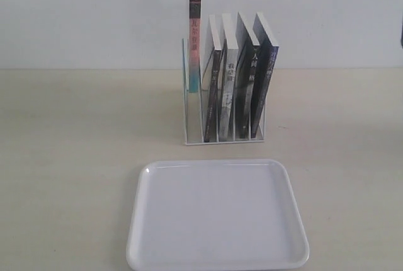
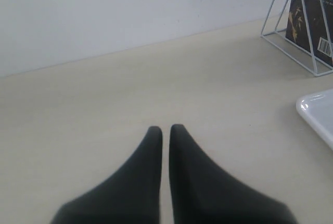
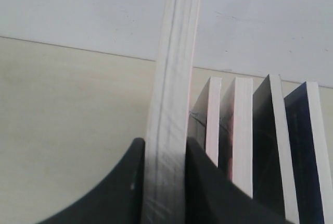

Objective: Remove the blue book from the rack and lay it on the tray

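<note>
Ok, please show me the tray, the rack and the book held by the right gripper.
tray (image 1: 214,220): exterior view, bare floor at its middle.
rack (image 1: 223,141): exterior view, front wire of its base.
raised book (image 1: 194,38): exterior view, pink part of its spine.

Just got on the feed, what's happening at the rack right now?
The right gripper is shut on the pink-and-teal-spined book, holding it part-way out of the left end of the rack in the exterior view, higher than the others. The blue book stands untouched at the right end, not yet on the tray. The left gripper is shut, low over the table, apart from the rack.
</note>
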Tool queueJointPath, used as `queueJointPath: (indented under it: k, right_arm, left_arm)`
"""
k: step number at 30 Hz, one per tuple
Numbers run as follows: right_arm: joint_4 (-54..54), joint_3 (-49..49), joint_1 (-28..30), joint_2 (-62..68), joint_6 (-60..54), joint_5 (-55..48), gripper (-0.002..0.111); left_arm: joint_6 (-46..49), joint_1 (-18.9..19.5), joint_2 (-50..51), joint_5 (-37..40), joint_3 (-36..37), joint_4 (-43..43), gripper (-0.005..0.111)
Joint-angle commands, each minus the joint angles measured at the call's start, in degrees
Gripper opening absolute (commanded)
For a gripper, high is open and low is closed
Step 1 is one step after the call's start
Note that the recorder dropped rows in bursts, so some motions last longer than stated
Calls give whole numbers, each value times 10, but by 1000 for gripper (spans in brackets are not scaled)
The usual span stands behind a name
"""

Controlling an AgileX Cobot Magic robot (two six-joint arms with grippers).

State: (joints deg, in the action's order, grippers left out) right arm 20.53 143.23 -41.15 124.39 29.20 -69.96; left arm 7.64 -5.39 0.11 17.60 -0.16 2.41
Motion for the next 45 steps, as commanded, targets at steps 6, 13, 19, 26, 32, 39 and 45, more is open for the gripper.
queueJointPath:
  k: [6,13,19,26,32,39,45]
  right_arm:
    - [29,7,0,38,4,19,0]
    - [47,7,0,61,22,30,0]
    - [47,7,0,83,27,36,0]
    - [45,7,0,101,26,39,19]
    - [44,7,0,111,31,37,30]
    - [43,7,0,106,37,36,51]
    - [46,8,0,75,32,36,51]
  left_arm:
    - [-6,-5,-1,-8,2,-5,5]
    - [-6,-5,-1,-8,2,-5,5]
    - [-6,-5,-1,-8,2,-5,5]
    - [-6,-5,-1,-8,2,-5,5]
    - [-6,-5,-1,-8,2,-5,5]
    - [-6,-5,-1,-8,2,-5,5]
    - [-6,-5,-1,-8,2,-5,5]
